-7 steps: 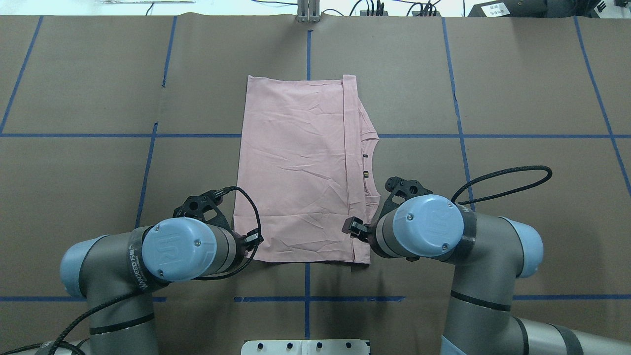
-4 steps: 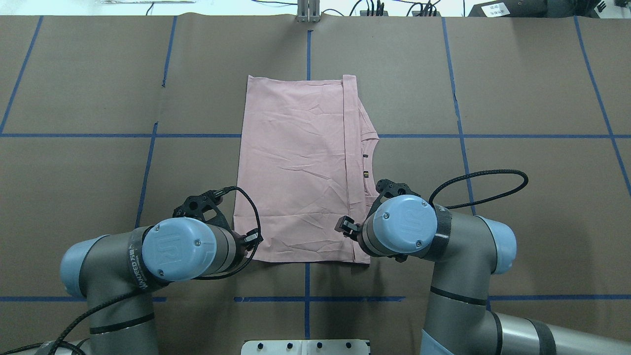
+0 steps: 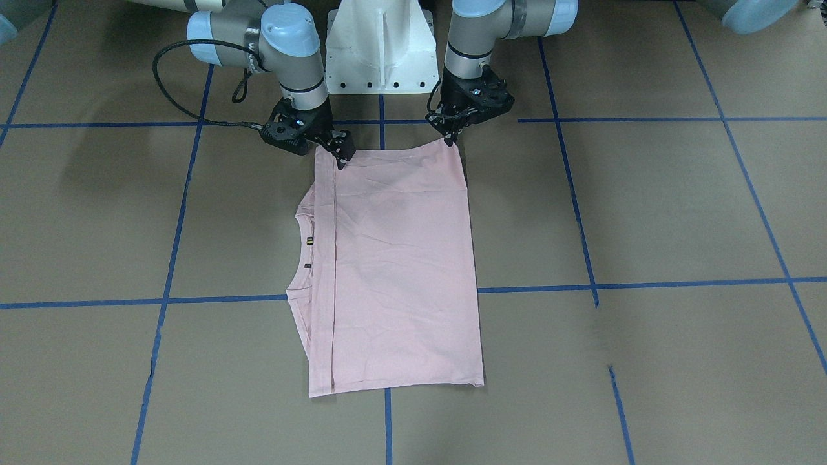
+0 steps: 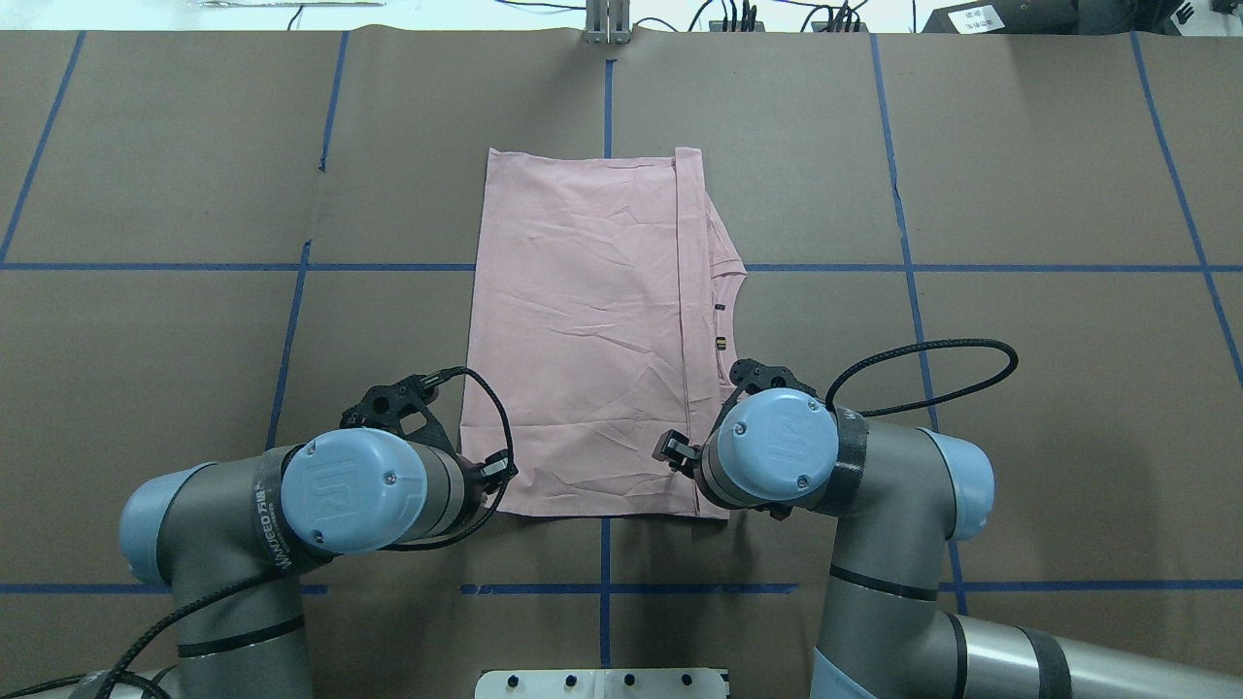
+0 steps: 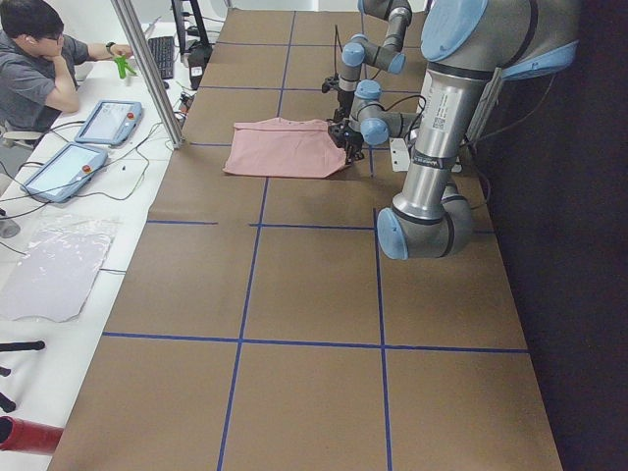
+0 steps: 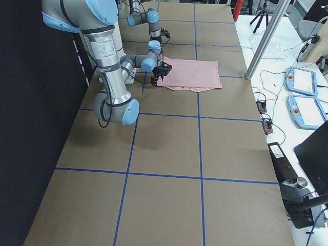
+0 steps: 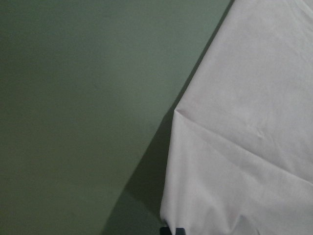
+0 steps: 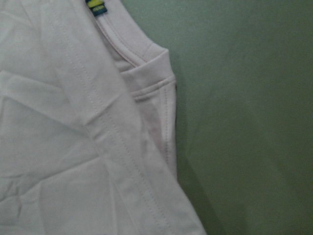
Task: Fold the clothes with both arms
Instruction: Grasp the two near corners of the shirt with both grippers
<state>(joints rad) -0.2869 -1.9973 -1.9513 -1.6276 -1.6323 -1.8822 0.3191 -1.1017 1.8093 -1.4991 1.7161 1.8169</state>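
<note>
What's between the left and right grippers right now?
Only the robot-side edge of the T-shirt; the front-facing view shows it spanning from the left gripper at one corner to the right gripper by the other.

Left gripper (image 3: 450,139), right gripper (image 3: 342,158) at T-shirt's (image 3: 400,258) near corners.

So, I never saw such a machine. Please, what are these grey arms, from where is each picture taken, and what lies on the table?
They are two robot arms, the left arm and the right arm. One camera looks down from behind the robot, one faces it, two stand at the table ends, two sit on the wrists. On the table lies a pink T-shirt, partly folded. The left end effector and the right end effector, two-finger claws, are at its near corners; the left one grips it, the right one is still open.
</note>
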